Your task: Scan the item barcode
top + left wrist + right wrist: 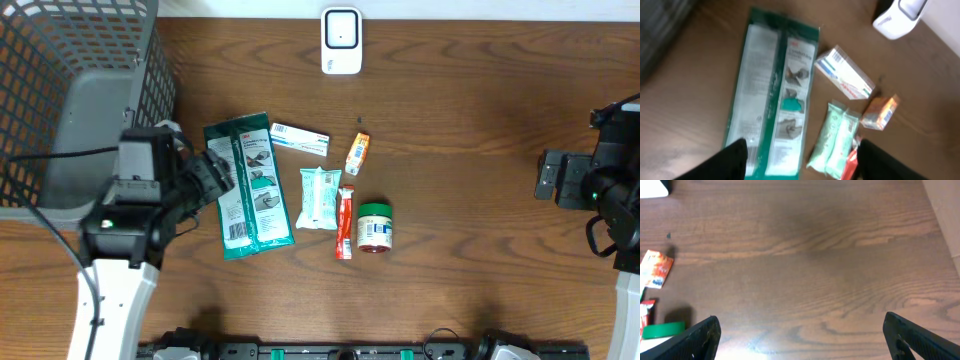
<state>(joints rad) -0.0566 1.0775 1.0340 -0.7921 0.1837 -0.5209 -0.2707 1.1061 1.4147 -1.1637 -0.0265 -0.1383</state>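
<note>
On the table left of centre, green package (pixel 248 185) lay flat beside small items (pixel 345 195), left gripper (pixel 805 162) just over it, fingers apart, holding nothing, right gripper (pixel 805 340) spread wide over the tabletop, white scanner (pixel 341 40) at far edge

There's a grey mesh basket (pixel 30 60) in the upper left corner of the overhead view. The table (pixel 480 150) is dark brown wood with visible grain.

Even, soft light on my worktop (pixel 470 200), faint short shadows under things, left wrist view blurred throughout, pale sheen low in my right wrist view
</note>
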